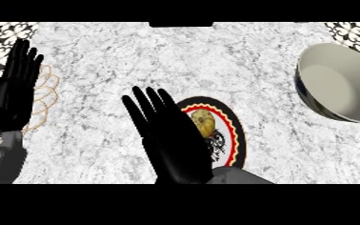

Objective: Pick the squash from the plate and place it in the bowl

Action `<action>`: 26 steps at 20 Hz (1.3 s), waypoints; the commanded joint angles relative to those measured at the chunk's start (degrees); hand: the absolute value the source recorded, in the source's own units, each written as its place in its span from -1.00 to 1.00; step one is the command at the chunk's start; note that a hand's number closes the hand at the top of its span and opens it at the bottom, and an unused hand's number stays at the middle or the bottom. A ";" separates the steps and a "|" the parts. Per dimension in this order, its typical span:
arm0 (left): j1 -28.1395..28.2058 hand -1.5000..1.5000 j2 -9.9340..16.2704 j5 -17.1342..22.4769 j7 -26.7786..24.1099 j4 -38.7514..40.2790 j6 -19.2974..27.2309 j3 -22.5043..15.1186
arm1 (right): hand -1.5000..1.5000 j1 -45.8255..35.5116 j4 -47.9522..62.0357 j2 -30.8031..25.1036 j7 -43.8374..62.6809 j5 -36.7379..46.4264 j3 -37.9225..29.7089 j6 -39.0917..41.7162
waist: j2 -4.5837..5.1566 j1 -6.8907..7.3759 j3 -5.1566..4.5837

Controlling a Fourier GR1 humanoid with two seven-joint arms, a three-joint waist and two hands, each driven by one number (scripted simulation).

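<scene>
Head view: right robot hand (172,140) hovering open-fingered beside yellow ridged squash (203,122), lying ungrasped on round black-rimmed plate (237,133); grey-white bowl (330,83) waiting; left robot hand (17,86) resting open.

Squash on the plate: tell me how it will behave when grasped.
The squash looks rounded and ribbed, so it may roll if nudged. It seems rigid, probably not floppy. The plate looks shallow, so it likely won't stop a roll.
</scene>
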 commanded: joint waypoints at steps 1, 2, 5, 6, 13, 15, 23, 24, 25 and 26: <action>-2.67 0.00 1.08 0.07 1.55 1.91 -0.26 1.08 | -1.00 -3.39 -1.46 2.00 13.07 -3.45 0.97 15.12 | 0.14 -0.58 -0.06; -1.47 0.00 0.17 -0.48 0.92 0.38 0.23 0.22 | -1.00 -5.92 -1.26 -0.22 12.53 -7.15 -3.53 19.99 | 0.25 0.12 -0.02; -1.05 0.00 -0.15 0.10 0.00 1.30 -1.19 0.63 | -1.00 -6.25 -2.46 2.60 19.04 -12.45 -4.23 27.40 | 0.24 0.16 -0.01; -1.89 0.00 -1.24 -0.27 0.94 0.14 0.42 0.03 | -1.00 -4.58 -0.88 1.02 18.15 -14.13 -4.39 28.40 | 0.30 0.08 0.03; 1.42 0.00 -0.25 -0.07 0.91 -1.77 -1.16 1.03 | -1.00 -6.62 2.71 0.94 22.42 -18.97 -6.60 33.92 | 0.16 1.11 0.07; -1.97 0.00 -1.27 -0.01 -1.36 3.54 -2.92 1.25 | -1.00 -7.06 1.14 0.34 22.97 -19.60 -6.96 34.95 | 0.46 -0.12 0.03; -2.62 0.00 -0.49 -0.52 0.07 3.61 -3.47 3.28 | -1.00 -4.40 4.39 -1.13 20.54 -18.66 -8.67 35.73 | 0.58 0.23 0.09; -0.18 0.00 -1.50 -0.63 -2.02 3.47 -4.30 2.91 | -1.00 -1.25 2.63 -2.70 19.25 -16.87 -6.74 34.48 | 0.54 0.30 0.10; -2.31 0.00 -1.25 -1.48 -0.55 2.58 -3.93 2.39 | -1.00 -3.53 7.67 -1.10 16.67 -15.73 -8.13 33.60 | 0.67 0.71 0.12; -1.28 0.00 -2.36 -1.82 -0.68 1.57 -2.45 2.53 | -1.00 -2.35 7.17 0.44 18.69 -15.37 -7.46 33.43 | 0.59 0.76 0.12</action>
